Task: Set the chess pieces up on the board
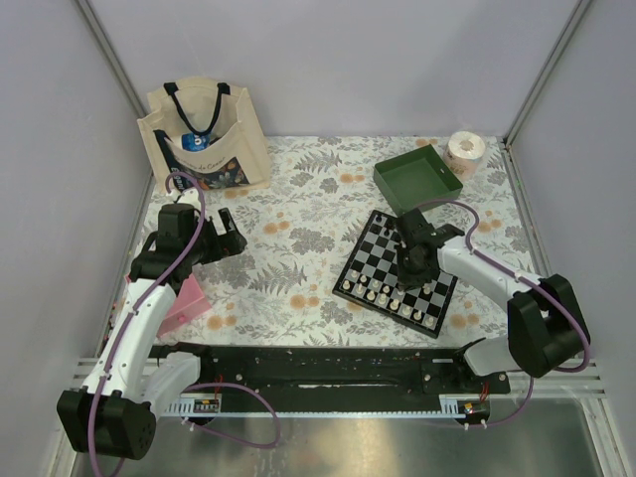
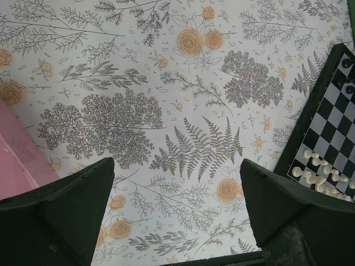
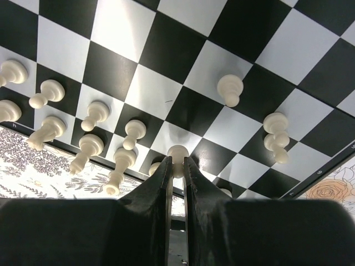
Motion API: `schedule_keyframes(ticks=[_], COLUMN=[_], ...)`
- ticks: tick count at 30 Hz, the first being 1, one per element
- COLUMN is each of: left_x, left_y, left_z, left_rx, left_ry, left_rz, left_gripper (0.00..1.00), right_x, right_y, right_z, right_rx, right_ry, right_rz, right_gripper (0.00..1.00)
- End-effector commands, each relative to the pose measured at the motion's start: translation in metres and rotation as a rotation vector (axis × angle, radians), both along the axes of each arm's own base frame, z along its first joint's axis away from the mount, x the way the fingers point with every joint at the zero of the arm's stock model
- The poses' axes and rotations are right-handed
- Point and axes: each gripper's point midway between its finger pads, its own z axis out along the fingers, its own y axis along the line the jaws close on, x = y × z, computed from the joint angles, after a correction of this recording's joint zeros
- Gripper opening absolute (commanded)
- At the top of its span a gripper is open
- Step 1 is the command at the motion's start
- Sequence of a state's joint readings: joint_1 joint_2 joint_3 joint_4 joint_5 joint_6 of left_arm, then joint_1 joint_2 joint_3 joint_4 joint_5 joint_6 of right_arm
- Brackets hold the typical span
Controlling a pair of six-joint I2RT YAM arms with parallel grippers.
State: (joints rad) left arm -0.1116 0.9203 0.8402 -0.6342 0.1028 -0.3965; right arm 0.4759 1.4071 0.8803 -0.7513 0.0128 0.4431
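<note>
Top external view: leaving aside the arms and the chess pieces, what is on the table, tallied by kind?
Tote bag: 1
Green tray: 1
Paper roll: 1
Chessboard: 1
Pink item: 1
Total: 5

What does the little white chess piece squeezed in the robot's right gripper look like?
The pinched piece is cream-white and glossy like plastic, with a round base. Only that base and the lower body show. The right gripper is shut on it, one dark finger touching each side and hiding its upper part. It is near the board's edge, beside other white pieces. Whether its base touches the board cannot be seen.
</note>
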Motion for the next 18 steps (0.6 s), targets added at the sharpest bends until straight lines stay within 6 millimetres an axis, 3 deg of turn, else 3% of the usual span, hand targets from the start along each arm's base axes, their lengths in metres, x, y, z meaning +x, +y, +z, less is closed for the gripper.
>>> schedule_keyframes(ticks=[1, 18], left_x=[0.007, 0.007], left_y=[-0.003, -0.003], left_z=[0.009, 0.007], left_rx=[-0.016, -0.015], left_ry=[-0.048, -0.039], left_rz=[-0.017, -0.017], left_gripper=[0.99, 0.99], right_x=[-0.001, -0.004], right_y=[0.011, 0.014], right_z=[0.003, -0.011], right_rx=[0.028, 0.009], right_ry=[-0.015, 0.016], right_rz=[0.005, 0.026], right_gripper=[0.08, 0.12])
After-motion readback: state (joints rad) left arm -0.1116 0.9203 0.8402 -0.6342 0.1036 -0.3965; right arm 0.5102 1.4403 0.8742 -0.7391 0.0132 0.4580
